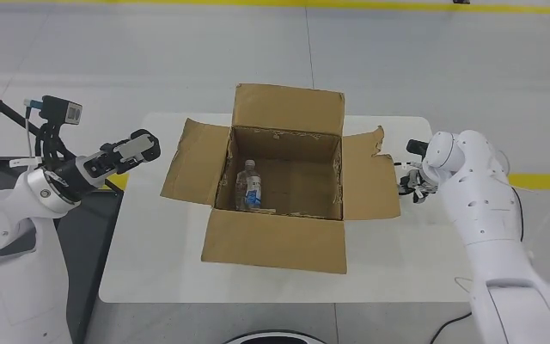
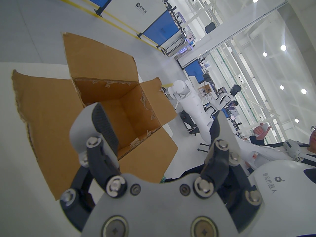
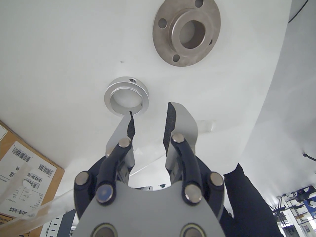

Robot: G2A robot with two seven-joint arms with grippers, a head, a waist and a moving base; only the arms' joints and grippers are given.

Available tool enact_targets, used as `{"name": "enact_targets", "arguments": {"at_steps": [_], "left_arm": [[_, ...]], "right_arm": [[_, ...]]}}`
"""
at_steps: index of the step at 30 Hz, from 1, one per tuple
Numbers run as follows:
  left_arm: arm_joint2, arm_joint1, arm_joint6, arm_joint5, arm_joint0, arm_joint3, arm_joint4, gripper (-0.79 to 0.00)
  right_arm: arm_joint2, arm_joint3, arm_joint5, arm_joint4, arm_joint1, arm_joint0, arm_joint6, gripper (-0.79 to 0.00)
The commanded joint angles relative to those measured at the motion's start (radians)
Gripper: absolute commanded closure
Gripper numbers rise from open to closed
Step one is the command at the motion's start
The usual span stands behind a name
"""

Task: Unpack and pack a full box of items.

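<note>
We see the white table [image 1: 146,267] carrying everything. At its middle stands the cardboard box [image 1: 275,242] with all four flaps folded outward. We judge it is laid open that way so that either arm can come in from above without catching an edge.

The left gripper [image 2: 160,127] hangs off the table's left side, pointed toward the box's open mouth. Its fingers are spread wide with nothing between them, which reads to us as readiness to reach in. The right gripper [image 3: 150,124] hovers over the table beside the box's right flap, its pads parted by a modest gap and holding nothing.

Inside the box a clear plastic bottle [image 1: 248,185] lies on its side on the floor, close to the left wall. It is the one item we can make out in there, so either the unpacking is nearly done or the packing has barely begun; we cannot tell which.

On the table ahead of the right gripper a steel flange [image 3: 209,18] lies flat. Nearer the fingertips sits a smaller silver collar ring [image 3: 116,83], also flat. The two parts rest apart from each other — probably so that each can be pinched singly without nudging its neighbour.
</note>
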Motion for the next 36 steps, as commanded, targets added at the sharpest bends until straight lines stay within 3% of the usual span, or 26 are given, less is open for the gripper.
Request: {"name": "enact_targets", "arguments": {"at_steps": [1,11,30,36], "left_arm": [[0.0,0.0,0.0,0.0,0.0,0.0,0.0,-0.785],[0.0,0.0,0.0,0.0,0.0,0.0,0.0,-0.785],[0.0,0.0,0.0,0.0,0.0,0.0,0.0,-0.785],[0.0,0.0,0.0,0.0,0.0,0.0,0.0,-0.785]], "right_arm": [[-0.002,0.01,0.0,0.004,-0.002,0.003,-0.005,-0.329],[-0.002,0.055,0.002,0.034,-0.007,0.018,-0.045,-0.289],[-0.038,0.099,0.009,0.03,-0.022,0.039,-0.064,-0.292],[-0.046,0.117,0.008,0.032,-0.026,0.044,-0.074,-0.24]]}}
